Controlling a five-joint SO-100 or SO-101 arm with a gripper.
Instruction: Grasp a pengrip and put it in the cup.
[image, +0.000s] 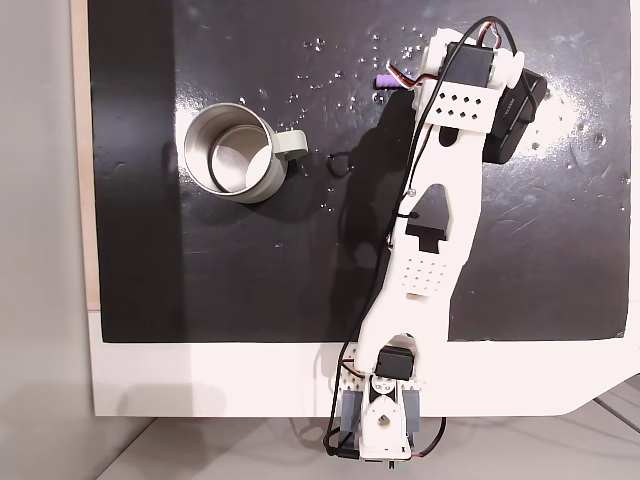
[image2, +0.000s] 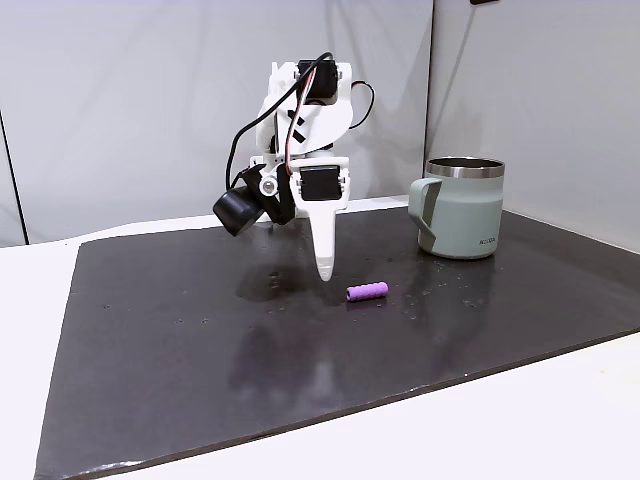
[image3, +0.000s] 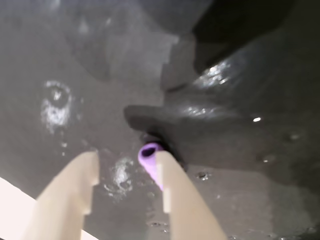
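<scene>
The purple pengrip (image2: 367, 291) lies on its side on the black mat, some way left of the cup in a fixed view. From above, the pengrip (image: 385, 82) sits just left of the arm's wrist (image: 462, 92). The grey metal cup (image: 240, 152) stands upright with its handle toward the arm; the cup (image2: 462, 208) is empty. My gripper (image2: 324, 272) points down, its tip just above the mat, beside the pengrip. In the wrist view my gripper (image3: 126, 160) is only slightly open, and the pengrip (image3: 149, 155) shows in the gap, against the right finger (image3: 175, 195), which partly covers it.
The black mat (image: 250, 280) covers most of a white table (image: 200, 380). White specks and glare spots dot the mat near the wrist. A small dark loop of shadow lies right of the cup's handle. The arm's base (image: 385, 410) stands at the table's near edge.
</scene>
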